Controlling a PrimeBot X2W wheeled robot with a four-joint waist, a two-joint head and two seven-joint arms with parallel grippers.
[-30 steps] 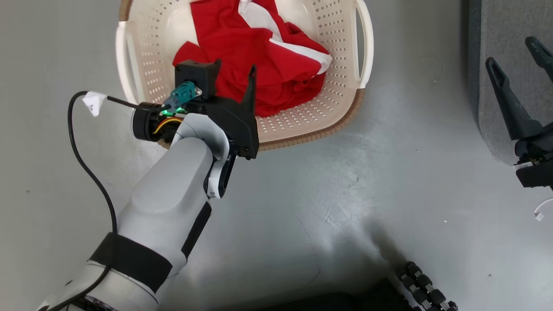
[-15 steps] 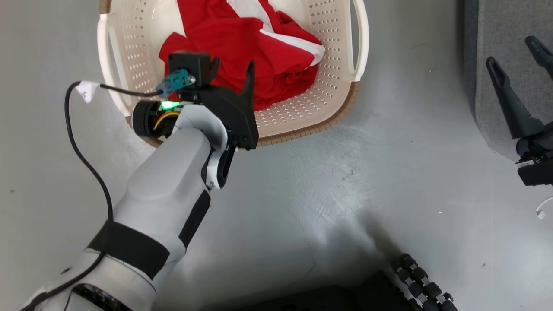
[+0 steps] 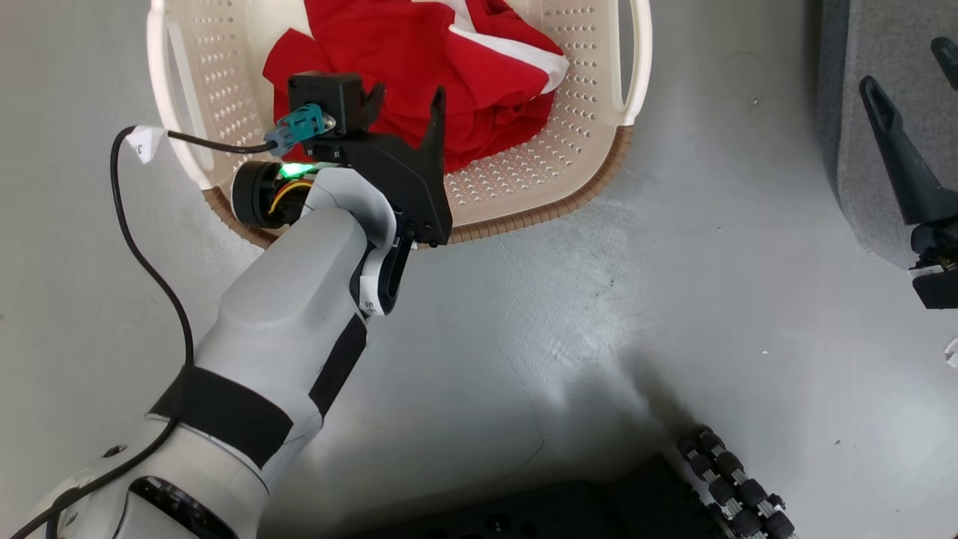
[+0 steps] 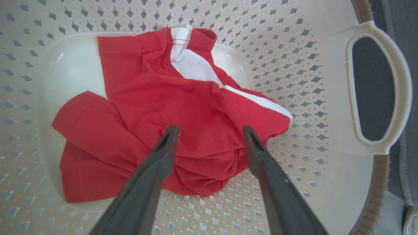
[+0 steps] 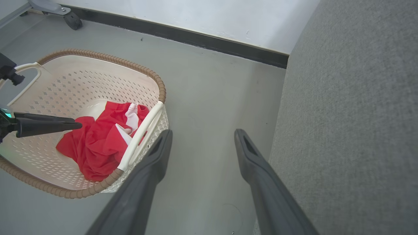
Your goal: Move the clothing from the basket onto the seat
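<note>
Head view: left arm point(image 3: 299, 299) is reaching forward, left gripper point(image 3: 406, 97) hanging over the clothing point(image 3: 449, 45) lying in the basket point(image 3: 524, 224).
Left wrist view: fingers point(image 4: 156, 163) are standing wide apart, holding nothing.
Right wrist view: right gripper point(image 5: 202, 133) is hovering spread, empty, above the floor point(image 5: 209, 81) beside the seat point(image 5: 352, 114).
</note>
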